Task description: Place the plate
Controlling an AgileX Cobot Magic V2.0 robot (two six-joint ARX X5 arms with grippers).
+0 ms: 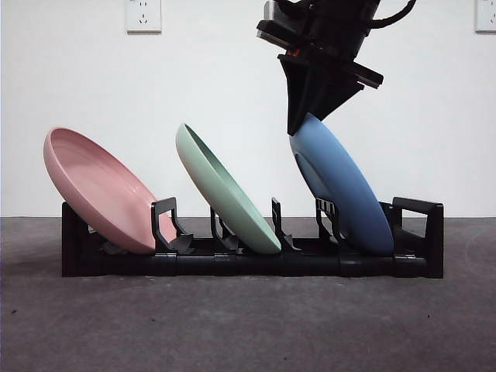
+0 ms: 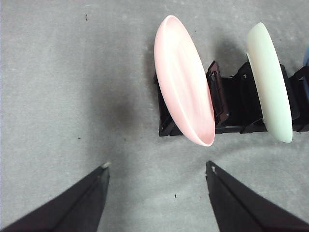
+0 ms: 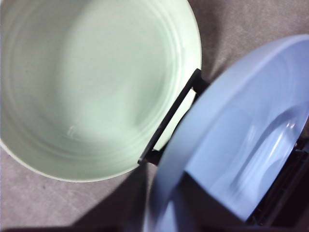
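A blue plate [image 1: 345, 190] leans in the last slot of a black rack [image 1: 248, 260] on the tabletop [image 1: 248, 325], its top rim pinched by the right pincer [image 1: 306, 124], while the left pincer [image 2: 157, 166] hangs wide and empty.

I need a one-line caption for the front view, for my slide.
Right gripper grips a blue plate in the black rack, beside the green plate and pink plate.
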